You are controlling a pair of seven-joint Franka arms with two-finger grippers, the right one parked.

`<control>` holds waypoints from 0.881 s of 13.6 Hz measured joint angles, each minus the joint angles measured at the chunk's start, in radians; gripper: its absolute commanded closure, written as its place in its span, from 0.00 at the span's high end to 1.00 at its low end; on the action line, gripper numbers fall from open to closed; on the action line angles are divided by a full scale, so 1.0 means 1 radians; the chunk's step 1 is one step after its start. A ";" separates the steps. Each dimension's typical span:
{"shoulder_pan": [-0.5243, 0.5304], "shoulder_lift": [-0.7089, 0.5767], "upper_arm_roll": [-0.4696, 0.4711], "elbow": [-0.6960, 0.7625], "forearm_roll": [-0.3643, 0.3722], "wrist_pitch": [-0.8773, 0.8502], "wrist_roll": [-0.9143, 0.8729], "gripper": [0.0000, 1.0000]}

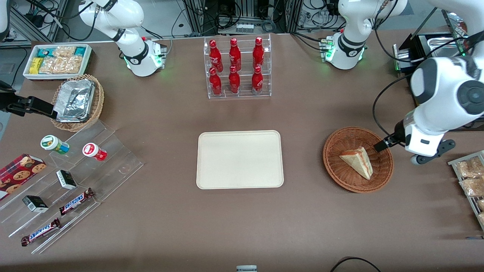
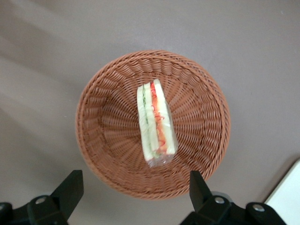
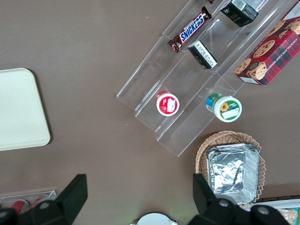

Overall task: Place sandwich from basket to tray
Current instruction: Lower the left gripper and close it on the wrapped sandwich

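The sandwich, a wrapped pale wedge with red and green filling, lies alone in the reddish-brown woven basket. The wrist view looks straight down on the sandwich in the middle of the basket. My gripper hovers above the basket's rim on the side toward the working arm's end. It is open, its fingers wide apart, holding nothing and well clear of the sandwich. The cream tray lies bare at the table's middle, beside the basket; one corner of the tray shows in the wrist view.
A clear rack of red bottles stands farther from the front camera than the tray. Toward the parked arm's end are a stepped acrylic shelf with snacks, a tan basket of foil trays and a white snack bin. Packets on a rack lie beside my arm.
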 measured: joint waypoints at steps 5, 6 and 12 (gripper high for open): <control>-0.016 0.020 -0.001 -0.176 0.000 0.272 -0.162 1.00; -0.019 0.031 -0.001 -0.200 0.000 0.322 -0.170 1.00; -0.033 0.108 -0.001 -0.230 0.000 0.421 -0.208 1.00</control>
